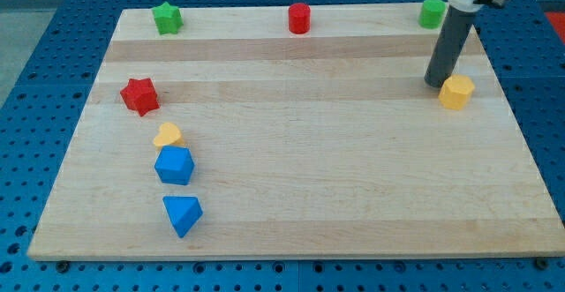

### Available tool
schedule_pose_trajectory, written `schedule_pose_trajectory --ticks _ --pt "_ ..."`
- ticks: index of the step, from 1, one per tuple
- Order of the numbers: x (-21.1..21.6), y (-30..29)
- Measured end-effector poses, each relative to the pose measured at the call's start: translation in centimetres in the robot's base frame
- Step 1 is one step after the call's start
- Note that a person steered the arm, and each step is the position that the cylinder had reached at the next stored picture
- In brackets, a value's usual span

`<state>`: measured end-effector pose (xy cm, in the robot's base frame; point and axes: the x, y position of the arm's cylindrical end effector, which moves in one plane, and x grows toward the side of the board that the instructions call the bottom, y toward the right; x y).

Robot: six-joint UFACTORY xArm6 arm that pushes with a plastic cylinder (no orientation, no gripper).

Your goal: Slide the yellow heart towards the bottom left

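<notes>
The yellow heart [168, 136] lies at the view's left on the wooden board [309, 151], touching the top of a blue block [174, 165]. A blue triangular block [183, 214] sits below them. My tip [435, 84] is far off at the view's upper right, just left of a yellow hexagonal block [456, 92] and close to it. The rod rises from there toward the view's top.
A red star [139, 95] lies up and left of the heart. A green star [167, 18], a red cylinder [299, 18] and a green block [433, 12] line the board's top edge. Blue perforated table surrounds the board.
</notes>
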<state>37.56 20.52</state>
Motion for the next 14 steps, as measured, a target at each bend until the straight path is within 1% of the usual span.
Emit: schedule_pose_trajectory --ticks 1,3,5,7,8,10,11,12,14 --pt "0.0 -1.3" --pt "1.0 -10.5" --pt "5.4 -19.5" --pt "5.8 -24.5" --pt "7.3 -28.2" --pt "7.7 -35.6" --pt "8.3 -37.4" --pt "9.8 -37.8" --pt "12.7 -40.2"
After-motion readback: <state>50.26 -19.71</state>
